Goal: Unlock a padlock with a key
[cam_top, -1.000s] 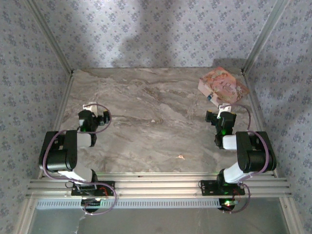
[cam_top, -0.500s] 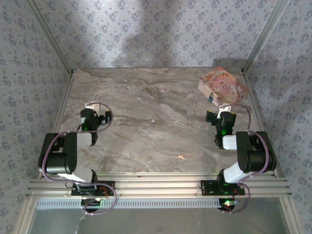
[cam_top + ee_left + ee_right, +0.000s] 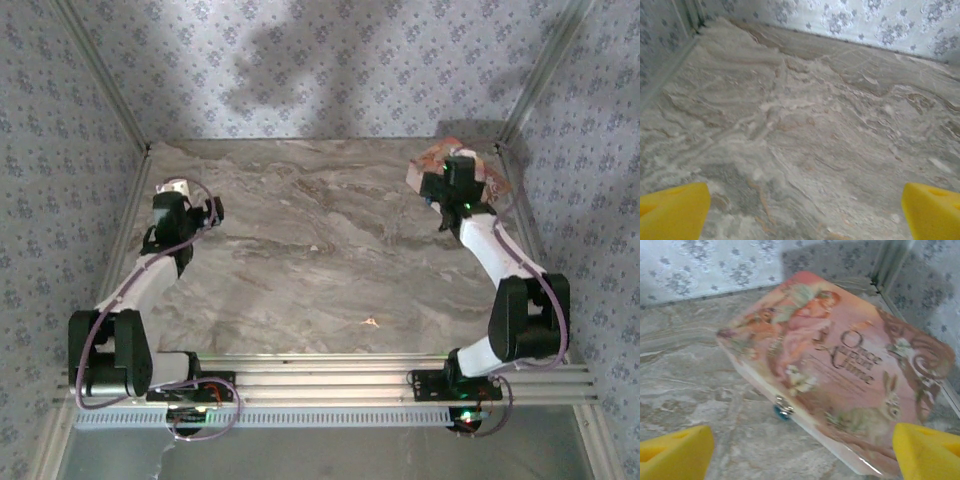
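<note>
Right wrist: padlock (image 3: 783, 411) at the pink box (image 3: 850, 365) edge untouched, my right gripper (image 3: 801, 450) and left gripper (image 3: 805, 212) gape empty, unlocking all ahead.

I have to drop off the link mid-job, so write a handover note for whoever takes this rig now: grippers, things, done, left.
Left gripper: open, empty, over bare table toward the far left corner.
Right gripper: open, empty, facing the pink box in the far right corner.
Padlock: small, blue, on the box's near side wall; whether it is locked is too small to tell.
Done: right gripper lined up on the box; nothing gripped.
Left: pick up the key, put it in the padlock, turn it, open the lock.
</note>
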Action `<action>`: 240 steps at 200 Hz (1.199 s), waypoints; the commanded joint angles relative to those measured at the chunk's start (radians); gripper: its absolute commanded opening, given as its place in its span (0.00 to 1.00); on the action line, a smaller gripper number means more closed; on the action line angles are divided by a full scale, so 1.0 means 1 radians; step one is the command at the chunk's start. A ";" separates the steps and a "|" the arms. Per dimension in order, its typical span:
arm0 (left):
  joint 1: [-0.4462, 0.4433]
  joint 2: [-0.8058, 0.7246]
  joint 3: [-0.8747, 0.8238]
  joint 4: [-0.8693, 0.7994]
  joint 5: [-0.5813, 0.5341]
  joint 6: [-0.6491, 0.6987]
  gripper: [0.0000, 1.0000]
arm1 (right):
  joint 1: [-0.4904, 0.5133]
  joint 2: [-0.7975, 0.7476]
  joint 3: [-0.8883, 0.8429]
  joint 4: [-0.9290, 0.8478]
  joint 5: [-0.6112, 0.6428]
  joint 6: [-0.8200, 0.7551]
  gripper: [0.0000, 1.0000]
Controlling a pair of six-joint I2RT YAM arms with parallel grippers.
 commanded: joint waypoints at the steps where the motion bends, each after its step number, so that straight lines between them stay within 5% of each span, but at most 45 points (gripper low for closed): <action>1: -0.017 0.018 0.070 -0.156 0.118 -0.077 0.96 | 0.061 0.128 0.182 -0.305 0.110 0.034 0.94; 35: -0.049 0.086 0.192 -0.314 0.235 -0.075 0.94 | 0.062 0.405 0.574 -0.628 0.131 0.103 0.97; 87: -0.070 0.171 0.314 -0.472 0.386 -0.022 0.94 | 0.042 0.739 0.972 -0.869 0.100 0.104 1.00; 172: -0.073 0.240 0.331 -0.502 0.408 -0.040 0.94 | 0.075 0.812 1.014 -0.815 -0.291 -0.188 0.93; 240: -0.074 0.253 0.345 -0.516 0.417 -0.064 0.95 | 0.186 0.788 0.979 -0.832 -0.454 -0.318 0.91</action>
